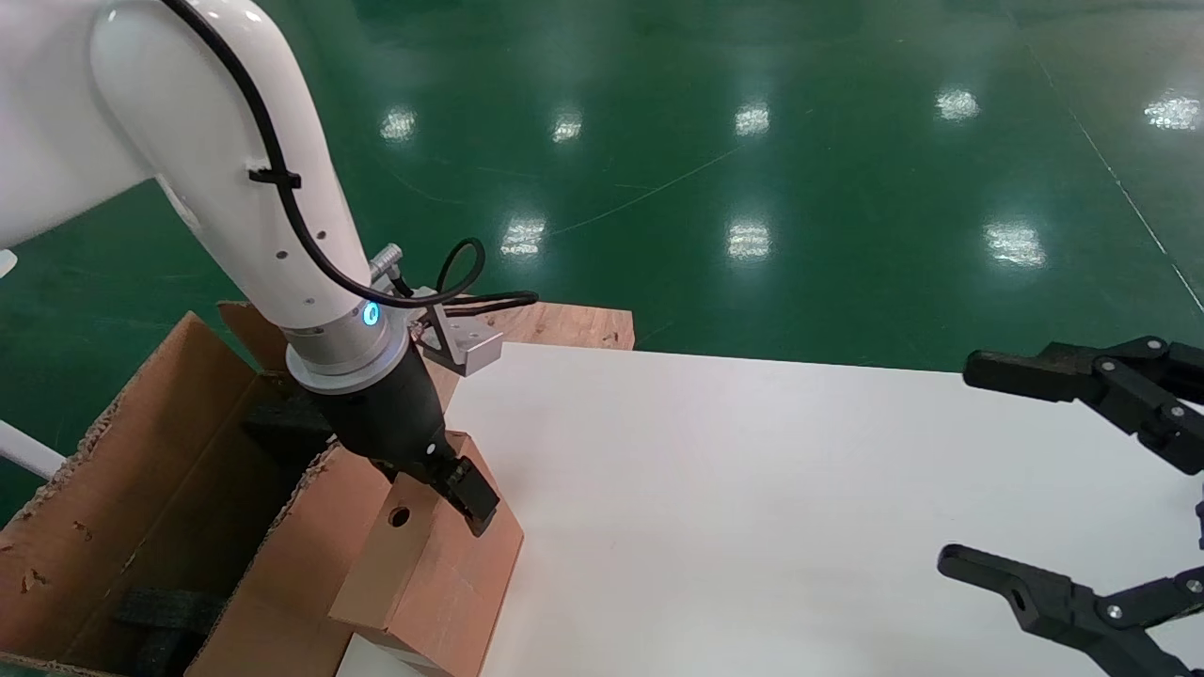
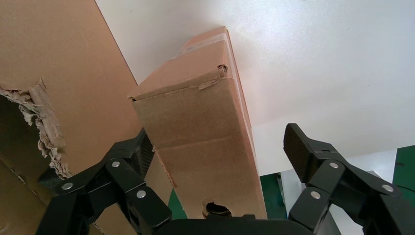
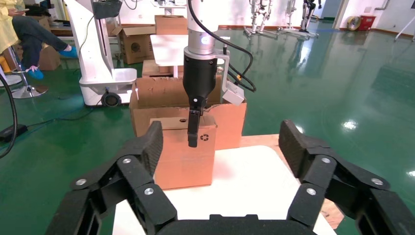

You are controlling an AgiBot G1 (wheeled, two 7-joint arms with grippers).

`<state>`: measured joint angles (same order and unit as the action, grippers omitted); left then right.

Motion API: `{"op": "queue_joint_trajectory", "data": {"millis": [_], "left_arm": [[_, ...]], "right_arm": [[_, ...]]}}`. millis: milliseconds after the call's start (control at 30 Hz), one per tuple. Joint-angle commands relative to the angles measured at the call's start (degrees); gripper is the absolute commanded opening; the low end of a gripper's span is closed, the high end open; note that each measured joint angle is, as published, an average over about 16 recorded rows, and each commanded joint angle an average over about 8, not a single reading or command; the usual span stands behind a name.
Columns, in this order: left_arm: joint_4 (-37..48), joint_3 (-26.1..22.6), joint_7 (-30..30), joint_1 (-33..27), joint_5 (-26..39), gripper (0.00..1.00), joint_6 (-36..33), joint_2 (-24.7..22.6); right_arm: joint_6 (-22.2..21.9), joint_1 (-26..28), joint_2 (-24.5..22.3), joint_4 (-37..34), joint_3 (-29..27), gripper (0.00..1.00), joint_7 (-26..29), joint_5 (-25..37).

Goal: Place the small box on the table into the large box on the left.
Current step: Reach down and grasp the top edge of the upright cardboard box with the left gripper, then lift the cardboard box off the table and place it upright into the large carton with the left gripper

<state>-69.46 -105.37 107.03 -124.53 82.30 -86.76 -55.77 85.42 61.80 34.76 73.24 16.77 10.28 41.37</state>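
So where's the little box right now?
In the head view, the small box stands on the table's left edge, right beside the large box, with the left gripper's fingers straddling its top.

A robotics lab or workshop hall: glossy green floor (image 3: 342,73), other white robots (image 3: 98,58), stacked cartons (image 3: 134,44) and a seated person (image 3: 29,34).

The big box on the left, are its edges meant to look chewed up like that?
Probably not: the large box has ragged, torn flap edges. The small box has a little rip at one top corner and stands at the table edge. The left gripper straddles its top; the right gripper is apart from it.
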Motion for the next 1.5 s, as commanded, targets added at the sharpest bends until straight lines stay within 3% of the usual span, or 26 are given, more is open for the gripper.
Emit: {"op": "queue_joint_trajectory", "data": {"millis": [33, 967, 1200, 1500], "left_arm": [[0.0, 0.0, 0.0, 0.0, 0.0, 0.00, 0.0, 0.0], [0.3, 0.4, -1.1, -1.3, 0.2, 0.00, -0.2, -0.4], [5.1, 2.1, -6.0, -6.3, 2.1, 0.00, 0.2, -2.3], [18.2, 5.0, -17.4, -15.6, 6.0, 0.00, 3.1, -4.1]], "right_arm": [[0.0, 0.0, 0.0, 0.0, 0.0, 1.00, 0.0, 0.0], [0.0, 0.0, 0.0, 0.0, 0.0, 1.00, 0.0, 0.0], [0.0, 0.0, 0.0, 0.0, 0.1, 1.00, 0.0, 0.0], [0.0, 0.0, 0.0, 0.0, 0.1, 1.00, 0.0, 0.0]]}}
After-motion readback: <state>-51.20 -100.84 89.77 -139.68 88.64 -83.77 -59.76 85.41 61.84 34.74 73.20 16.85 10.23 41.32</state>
